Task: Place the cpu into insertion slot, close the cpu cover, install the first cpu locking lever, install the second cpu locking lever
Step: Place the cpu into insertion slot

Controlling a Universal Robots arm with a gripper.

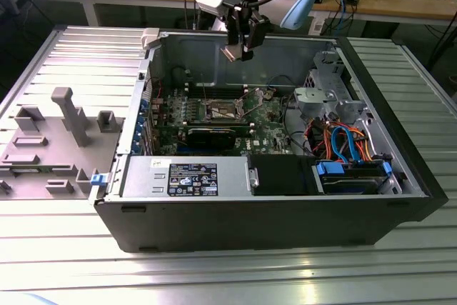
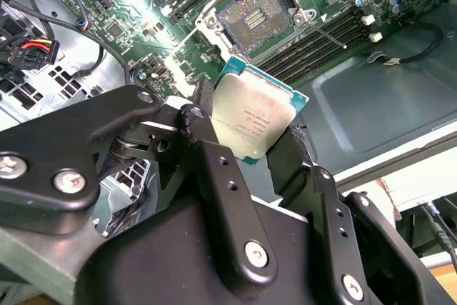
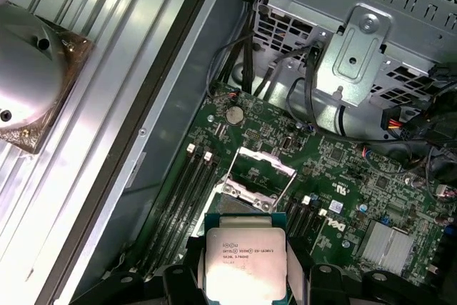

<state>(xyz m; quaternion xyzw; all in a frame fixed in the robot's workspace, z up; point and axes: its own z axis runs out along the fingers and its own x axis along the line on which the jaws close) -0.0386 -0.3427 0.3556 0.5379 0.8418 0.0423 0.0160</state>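
The cpu (image 2: 253, 116), pale metal face showing, sat pinched at two opposite edges between the black fingers (image 2: 214, 169) of the gripper (image 2: 250, 128), which was closed on it and nothing else. In the exterior view I saw the chip (image 1: 233, 51) hanging in the air above the open computer case (image 1: 250, 223), level with the top of its back wall and well clear of the board. Below it, the insertion slot (image 2: 258, 23) lay bare, its dark centre and shiny rim uncovered, on the green circuit board (image 3: 357, 176). In the first wrist view the cpu cover (image 3: 265, 166) stood tipped up off the socket, and a thin wire lever (image 2: 325, 33) beside the socket was swung free. Long narrow memory slots (image 3: 189, 183) ran on both sides of the socket. Farther out I could make out a perforated metal drive cage (image 3: 371, 33) with bundled cables beside it, and the ribbed metal table (image 1: 214, 280) carrying the case.
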